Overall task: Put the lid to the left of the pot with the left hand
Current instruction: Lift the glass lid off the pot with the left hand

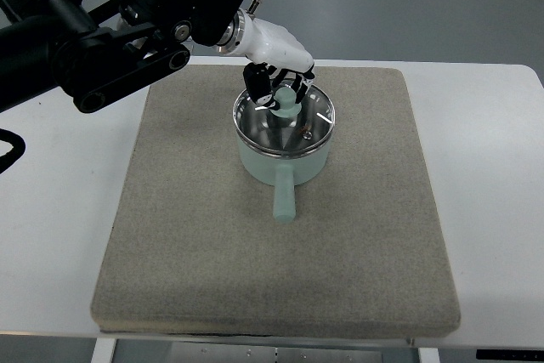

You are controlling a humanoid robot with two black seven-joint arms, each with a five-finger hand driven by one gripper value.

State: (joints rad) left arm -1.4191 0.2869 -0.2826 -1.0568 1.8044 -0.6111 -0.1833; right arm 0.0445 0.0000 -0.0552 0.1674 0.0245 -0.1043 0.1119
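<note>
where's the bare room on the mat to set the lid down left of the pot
Bare mat runs from the pot to the mat's left edge, and across the front beyond the pot handle. It is crowded at the back, where the left hand sits on the lid.

Even, bright overhead light, no hard shadows. Soft shadow under arm, left of robot hand (276,70). Glare streaks on glass lid (285,116) just below robot hand. White surface (493,167) right of it near overexposed. Focus sharp throughout; slight softness at frame corners.
</note>
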